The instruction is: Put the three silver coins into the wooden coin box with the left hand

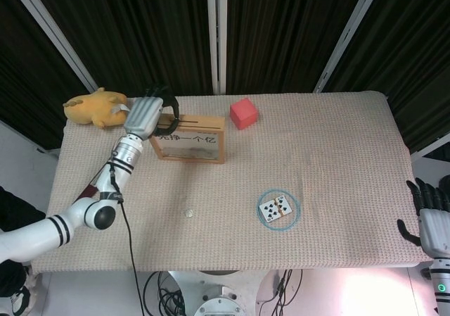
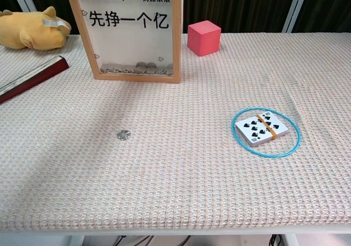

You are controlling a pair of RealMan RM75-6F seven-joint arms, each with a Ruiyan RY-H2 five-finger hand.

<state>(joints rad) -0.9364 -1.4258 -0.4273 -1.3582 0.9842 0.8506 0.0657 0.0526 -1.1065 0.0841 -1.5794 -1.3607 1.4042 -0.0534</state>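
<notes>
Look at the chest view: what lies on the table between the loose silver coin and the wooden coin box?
Nothing: between the silver coin and the wooden coin box only bare woven table cover shows, in both views.

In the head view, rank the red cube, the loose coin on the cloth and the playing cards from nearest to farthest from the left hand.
From the left hand over the wooden box's left end:
1. Red cube, to its right along the back.
2. Loose coin, nearer the front edge.
3. Playing cards, inside the blue ring, farthest right.
</notes>
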